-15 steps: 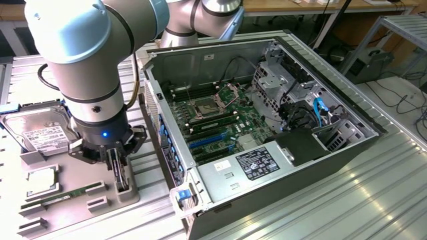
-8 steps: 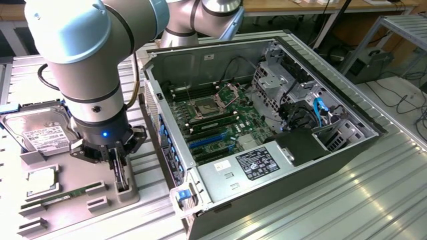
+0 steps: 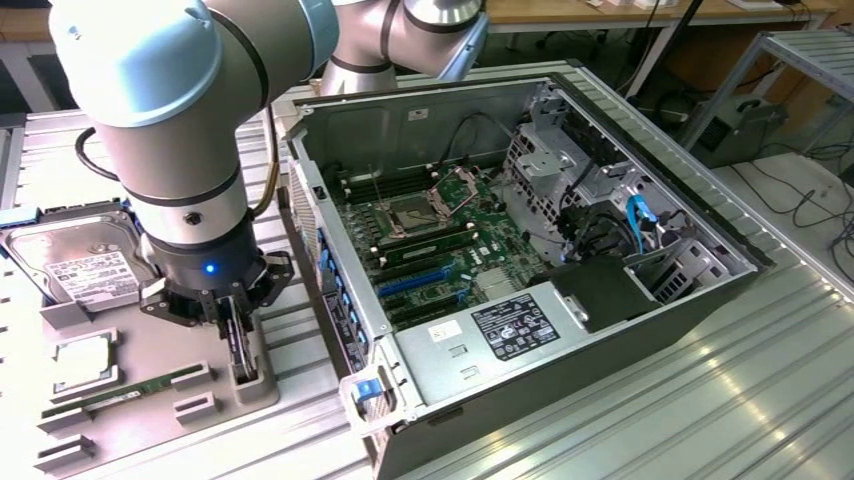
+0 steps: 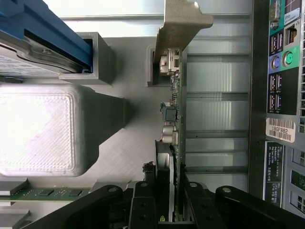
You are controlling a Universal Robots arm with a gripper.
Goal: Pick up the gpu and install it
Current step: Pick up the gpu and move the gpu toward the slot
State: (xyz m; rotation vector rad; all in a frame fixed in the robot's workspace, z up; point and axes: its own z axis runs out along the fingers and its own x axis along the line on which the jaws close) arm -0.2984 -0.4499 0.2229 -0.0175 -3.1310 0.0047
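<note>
Between the fingers point(image 4: 143, 206) stands the gpu point(image 4: 168, 114) on edge, clamped from both sides.

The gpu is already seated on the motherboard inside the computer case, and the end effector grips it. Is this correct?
Not the place. The exterior view shows the gpu standing on edge in the grey tray beside the computer case, not on the motherboard. The end effector does grip it.
</note>
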